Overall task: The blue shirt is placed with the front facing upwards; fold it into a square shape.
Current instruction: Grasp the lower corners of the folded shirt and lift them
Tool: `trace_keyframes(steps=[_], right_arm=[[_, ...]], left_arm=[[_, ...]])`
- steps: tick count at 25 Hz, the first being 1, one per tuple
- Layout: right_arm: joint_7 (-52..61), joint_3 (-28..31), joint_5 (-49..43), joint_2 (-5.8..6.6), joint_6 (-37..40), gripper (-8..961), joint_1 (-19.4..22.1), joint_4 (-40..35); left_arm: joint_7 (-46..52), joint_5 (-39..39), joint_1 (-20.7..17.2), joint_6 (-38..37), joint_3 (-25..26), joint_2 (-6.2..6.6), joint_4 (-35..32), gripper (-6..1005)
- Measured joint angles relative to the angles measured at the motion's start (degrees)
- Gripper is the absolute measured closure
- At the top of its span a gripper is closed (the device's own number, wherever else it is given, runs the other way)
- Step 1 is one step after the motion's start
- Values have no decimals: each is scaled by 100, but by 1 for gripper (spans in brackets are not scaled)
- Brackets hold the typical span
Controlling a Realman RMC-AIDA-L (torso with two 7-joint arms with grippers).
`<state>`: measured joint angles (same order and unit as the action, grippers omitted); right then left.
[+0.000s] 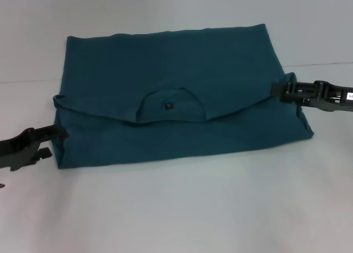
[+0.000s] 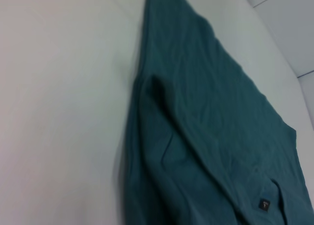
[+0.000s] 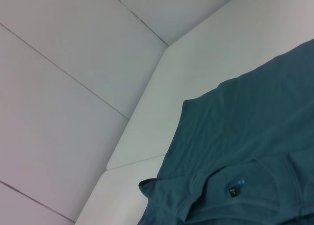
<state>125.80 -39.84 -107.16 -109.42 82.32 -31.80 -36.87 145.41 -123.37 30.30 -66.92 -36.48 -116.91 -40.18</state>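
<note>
Two pincers sit at opposite side edges of the blue shirt (image 1: 176,98), which lies on the white table (image 1: 176,220) folded into a wide rectangle, its collar (image 1: 170,105) and small dark tag (image 1: 168,105) showing in the middle below a curved fold edge. Left pincer (image 1: 58,140) has its fingers apart beside the shirt's left edge. Right pincer (image 1: 277,91) meets the right edge; whether it grips, I cannot tell.

the blue shirt (image 1: 182,98) lies folded in a wide rectangle on the table, collar and small dark tag facing up, top layer overlapping the near half.
</note>
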Motion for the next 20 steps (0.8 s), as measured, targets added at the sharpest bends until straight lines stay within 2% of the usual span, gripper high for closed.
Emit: trace_keyframes(steps=[5,11,20], right_arm=[[-50,27,1,-3,-99,340,7,37],[-88,92,7,-12,-111,347,29,49],[-91,141,10,-10,-110,358,89,49]], left_arm=[[-670,86,104,411,-37,-85,166,215],[-1196,28,222,718,-126,-100,429,217],[-1291,23,181,755,-258,-134,478,218]])
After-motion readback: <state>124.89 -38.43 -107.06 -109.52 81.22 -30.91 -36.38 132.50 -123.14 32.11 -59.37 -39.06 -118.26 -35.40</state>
